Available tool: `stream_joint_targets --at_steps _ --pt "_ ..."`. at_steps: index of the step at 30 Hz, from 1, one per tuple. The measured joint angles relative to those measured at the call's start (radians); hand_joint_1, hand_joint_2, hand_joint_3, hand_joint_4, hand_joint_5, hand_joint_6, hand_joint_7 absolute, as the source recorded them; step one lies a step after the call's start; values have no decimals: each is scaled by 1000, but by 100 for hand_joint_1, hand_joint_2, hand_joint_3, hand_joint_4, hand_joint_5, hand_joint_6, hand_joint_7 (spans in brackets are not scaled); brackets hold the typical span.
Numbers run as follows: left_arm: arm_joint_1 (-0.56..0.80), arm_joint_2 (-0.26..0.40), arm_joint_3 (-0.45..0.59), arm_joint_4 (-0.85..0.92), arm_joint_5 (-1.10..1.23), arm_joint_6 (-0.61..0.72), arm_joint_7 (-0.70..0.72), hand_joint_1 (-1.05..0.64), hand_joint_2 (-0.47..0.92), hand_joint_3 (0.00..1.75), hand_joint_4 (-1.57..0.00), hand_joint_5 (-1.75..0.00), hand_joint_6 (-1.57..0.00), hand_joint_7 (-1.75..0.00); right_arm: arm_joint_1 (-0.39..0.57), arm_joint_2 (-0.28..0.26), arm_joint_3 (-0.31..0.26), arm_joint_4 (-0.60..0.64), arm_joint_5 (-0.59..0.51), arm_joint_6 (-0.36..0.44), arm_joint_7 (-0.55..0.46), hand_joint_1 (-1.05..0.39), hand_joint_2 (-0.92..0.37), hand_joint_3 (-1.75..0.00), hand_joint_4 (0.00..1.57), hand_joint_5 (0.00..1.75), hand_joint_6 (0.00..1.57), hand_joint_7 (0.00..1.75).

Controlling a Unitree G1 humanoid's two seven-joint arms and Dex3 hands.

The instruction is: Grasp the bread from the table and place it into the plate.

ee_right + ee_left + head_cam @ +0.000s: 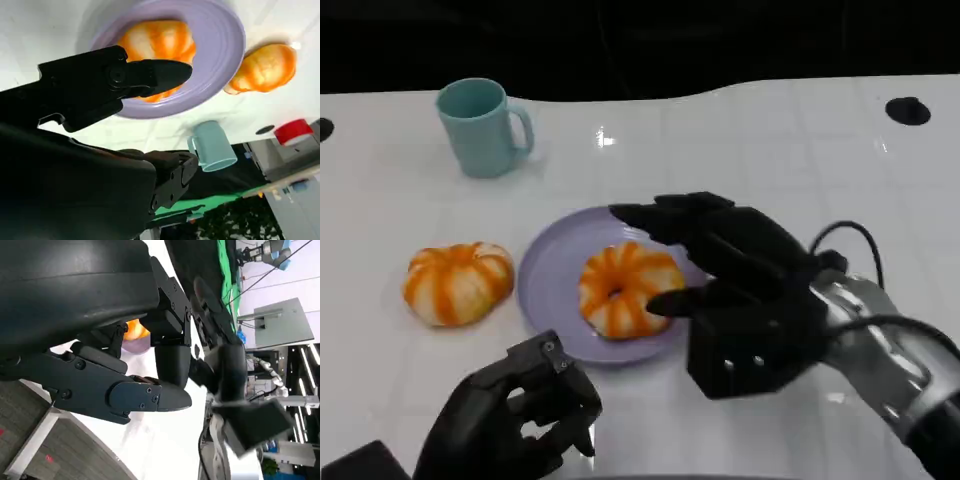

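1. The left hand point(515, 420) is nearest, in front of the plate point(545, 290), fingers curled in and holding nothing.
2. The right hand point(725, 290) is beside the plate, fingers apart above it.
3. It seems one bread is placed; a second bread point(457, 282) lies on the worktop point(770, 150), beside the plate.
4. A mug point(480, 127) stands behind the plate.

Head view: bright, even overhead lighting on the white surface point(740, 130), with small specular glints and soft, faint shadows; the background beyond the far edge is black. The right hand point(740, 290) is slightly soft. Left wrist view: near parts dark, the right hand motion-blurred, strip lights bright at one edge. Right wrist view: sharp plate point(220, 60), underexposed hand.
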Motion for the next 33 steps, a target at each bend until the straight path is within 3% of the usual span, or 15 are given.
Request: stream_joint_targets --at_steps 7,10,14,17,19,20,22,24,27,33 --pt "-3 -1 0 2 -2 1 0 -55 92 32 -65 -175 -58 -153 184 -81 -62 -188 29 -47 -2 -63 -92 -17 0 61 28 5" --pt "-6 -1 1 3 -1 1 0 -56 92 32 -65 -175 -58 -153 246 -114 -92 -244 35 -70 -5 -58 -92 -15 11 68 39 10" --pt "-5 -1 1 2 -3 8 0 -55 92 32 -65 -175 -58 -153 331 -151 -139 -303 38 -109 -30 -48 -91 -8 35 78 59 19" --pt "-5 -1 2 2 -5 11 0 -54 92 32 -65 -175 -58 -153 380 -159 -167 -324 47 -149 -60 -28 -87 -4 65 96 82 31" --pt "-6 -1 2 2 -7 11 0 -54 92 32 -65 -175 -58 -153 412 -159 -192 -331 69 -182 -90 -15 -86 -8 78 116 96 49" --pt "-6 -1 3 2 -6 11 0 -54 92 32 -65 -175 -59 -153 427 -159 -205 -334 80 -196 -99 -12 -84 -13 80 121 96 60" --pt "-6 0 5 2 -6 11 0 -55 92 32 -66 -175 -59 -154 454 -160 -225 -343 97 -214 -107 -10 -59 -63 81 133 94 84" --pt "-7 0 5 2 -7 11 0 -55 92 32 -66 -175 -58 -153 478 -167 -233 -357 100 -226 -107 -12 -47 -87 75 154 84 108" --pt "-7 1 7 2 -10 11 0 -55 92 32 -66 -175 -58 -153 515 -178 -253 -380 90 -231 -110 -12 -40 -101 71 169 72 131" --pt "-7 2 8 2 -10 11 0 -56 92 31 -66 -175 -59 -152 587 -184 -279 -436 77 -231 -122 -8 -32 -120 72 175 65 146"
